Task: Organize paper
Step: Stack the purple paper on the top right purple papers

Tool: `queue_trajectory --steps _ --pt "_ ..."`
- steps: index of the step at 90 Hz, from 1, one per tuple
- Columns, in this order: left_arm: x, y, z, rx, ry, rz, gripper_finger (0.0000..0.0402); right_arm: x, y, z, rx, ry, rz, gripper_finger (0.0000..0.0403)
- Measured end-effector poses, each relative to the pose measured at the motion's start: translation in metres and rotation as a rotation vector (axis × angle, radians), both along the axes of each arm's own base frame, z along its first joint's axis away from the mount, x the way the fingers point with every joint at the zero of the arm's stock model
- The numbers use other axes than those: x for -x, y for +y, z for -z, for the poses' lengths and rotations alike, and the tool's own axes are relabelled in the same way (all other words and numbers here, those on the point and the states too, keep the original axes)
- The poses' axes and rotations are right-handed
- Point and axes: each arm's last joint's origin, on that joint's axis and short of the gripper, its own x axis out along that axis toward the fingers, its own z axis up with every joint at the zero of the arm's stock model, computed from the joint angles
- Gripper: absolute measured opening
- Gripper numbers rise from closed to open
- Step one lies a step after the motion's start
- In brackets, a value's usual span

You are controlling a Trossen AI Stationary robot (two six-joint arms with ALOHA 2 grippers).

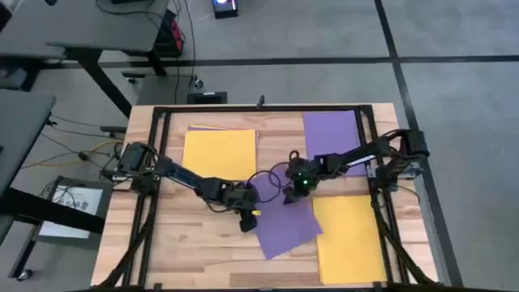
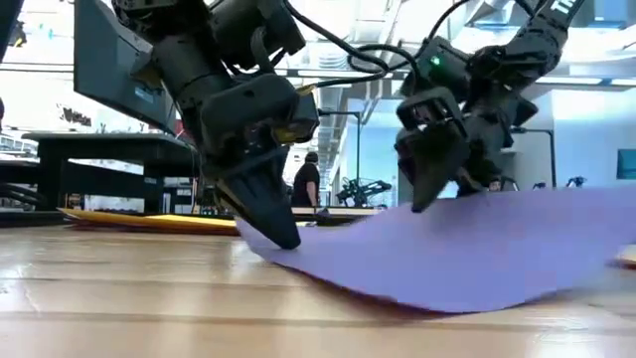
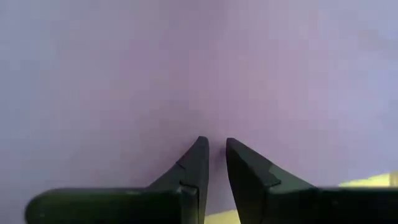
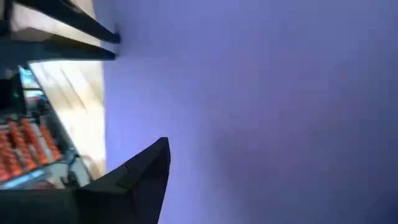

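- Paper sorting is mid-step: we have both arms on the loose purple sheet (image 1: 285, 221), which lies skewed at the counter's (image 1: 195, 251) centre, toward six o'clock.
- Our left pincer (image 2: 270, 224) presses its tips onto that sheet's nine o'clock edge; in the left wrist view the fingers (image 3: 194, 163) stand nearly together, a narrow slit between them, with no paper visibly pinched.
- Our right pincer (image 2: 429, 184) is at the sheet's twelve o'clock edge, which is lifted in the low view; we cannot tell its opening.
- Other sheets rest apart: a second purple sheet (image 1: 331, 134) at one o'clock, yellow sheets at eleven (image 1: 219, 154) and five (image 1: 350, 239).
- Next, we judge, the skewed sheet needs a gentle drag or lift toward its purple match, squared up without creasing.
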Motion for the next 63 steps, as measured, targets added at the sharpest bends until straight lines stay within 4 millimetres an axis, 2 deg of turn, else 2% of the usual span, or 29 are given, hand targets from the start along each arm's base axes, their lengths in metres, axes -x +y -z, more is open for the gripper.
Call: queue_trajectory --steps 7,27,37,63 --pt "0.000 0.000 0.000 -0.001 -0.005 0.000 0.0042 0.000 0.003 0.000 0.008 0.001 -0.003 0.0229" --pt "-0.001 0.000 -0.001 -0.024 -0.013 0.022 0.0042 -0.018 0.009 -0.013 0.001 -0.243 -0.010 0.0229" --pt "-0.001 0.000 -0.001 -0.024 -0.015 0.025 0.0042 -0.010 0.006 -0.004 0.024 -0.113 0.047 0.0217" --pt "-0.002 -0.001 -0.001 -0.027 -0.031 0.035 0.0043 -0.009 0.008 -0.003 0.058 -0.088 0.077 0.0161"
